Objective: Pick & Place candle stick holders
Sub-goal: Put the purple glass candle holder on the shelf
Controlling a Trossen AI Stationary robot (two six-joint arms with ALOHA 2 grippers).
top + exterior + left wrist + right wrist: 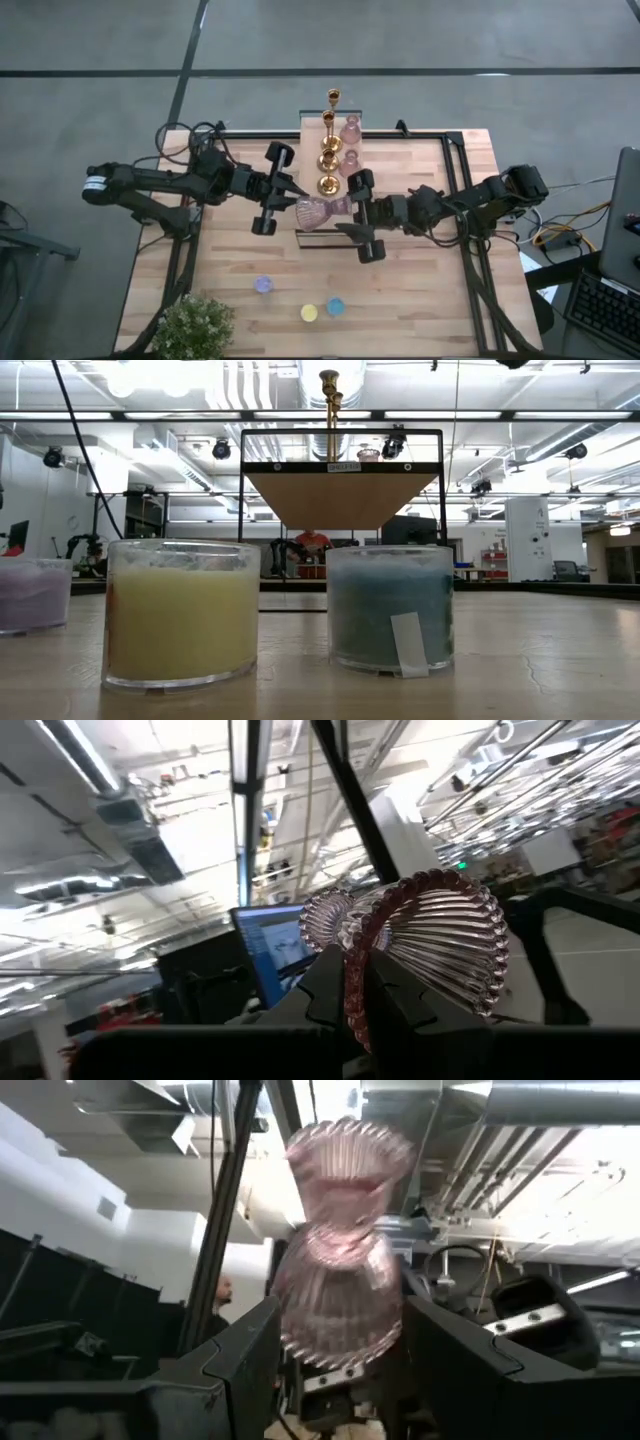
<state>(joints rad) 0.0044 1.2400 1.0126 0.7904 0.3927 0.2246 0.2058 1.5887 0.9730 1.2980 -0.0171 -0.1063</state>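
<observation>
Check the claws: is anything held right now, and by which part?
The left claw is shut on the rim of the flared end of a pink holder, which lies sideways between both arms. The right claw stands open around its bulb, not gripping.

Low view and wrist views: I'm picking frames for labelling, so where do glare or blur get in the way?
Low view: ceiling lights flare at the top, and the yellow cup and blue cup loom large, hiding the table behind. Left wrist view: bright ceiling strips, pink holder fairly crisp. Right wrist view: the pink holder is soft, with blown-out light behind.
</observation>
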